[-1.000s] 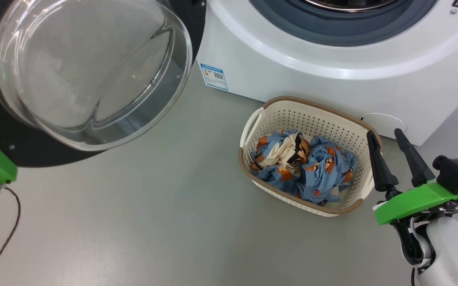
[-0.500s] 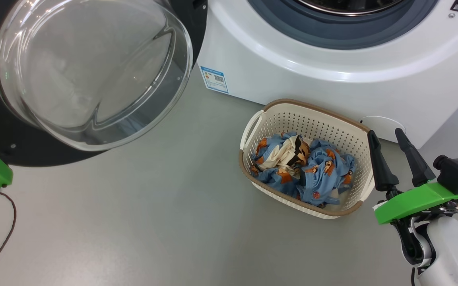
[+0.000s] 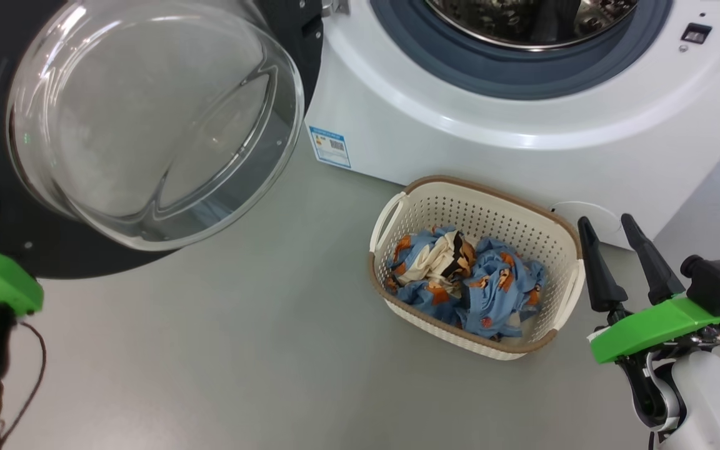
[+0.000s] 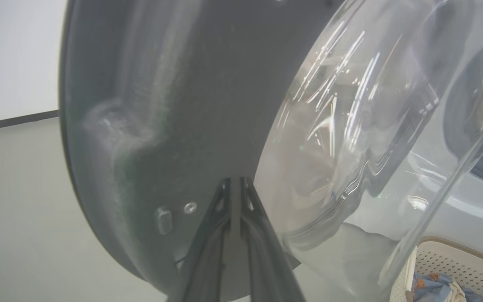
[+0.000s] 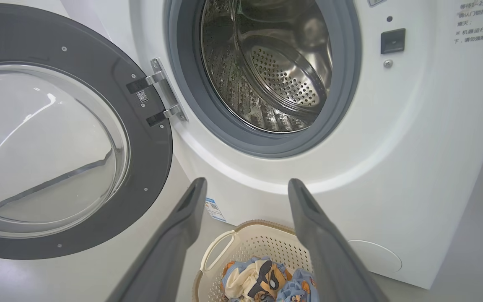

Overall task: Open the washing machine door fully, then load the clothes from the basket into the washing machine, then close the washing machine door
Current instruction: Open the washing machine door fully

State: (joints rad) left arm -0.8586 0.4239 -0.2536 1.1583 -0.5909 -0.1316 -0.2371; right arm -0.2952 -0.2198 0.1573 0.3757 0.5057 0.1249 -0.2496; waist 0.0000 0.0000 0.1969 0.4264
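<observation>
Washing machine door (image 3: 147,125) is swung wide open, hung on a hinge (image 5: 164,98) at 9 o'clock of the drum opening. Its inner face and glass bowl are turned toward the head camera. Door is seen at 10 o'clock in the head view and at 9 o'clock in the right wrist view (image 5: 57,138).

Washing machine (image 3: 522,137) is seen at 1 o'clock in the head view. Steel drum (image 5: 275,71) is exposed and ringed by the grey gasket (image 5: 183,84). Blue label (image 3: 329,145) is stuck at the front's lower left corner.

Basket (image 3: 479,203) is set on the floor (image 3: 241,344) just in front of the machine, at 5 o'clock of the label. Clothes (image 3: 466,281) are bunched inside the basket: light-blue print, with cream and black cloth at their 10 o'clock side.

Left gripper (image 4: 235,182) is shown with fingers pressed together, tips pointed at the door's dark inner face (image 4: 174,126), at 8 o'clock of the glass bowl. Contact with the door cannot be told.

Right gripper (image 3: 605,219) is held with fingers spread wide apart, just beside the basket at its 3 o'clock, above the floor. In the right wrist view (image 5: 246,181) the fingers are pointed at the machine front, at 6 o'clock of the drum, with the basket (image 5: 262,243) and clothes (image 5: 266,283) framed between them.
</observation>
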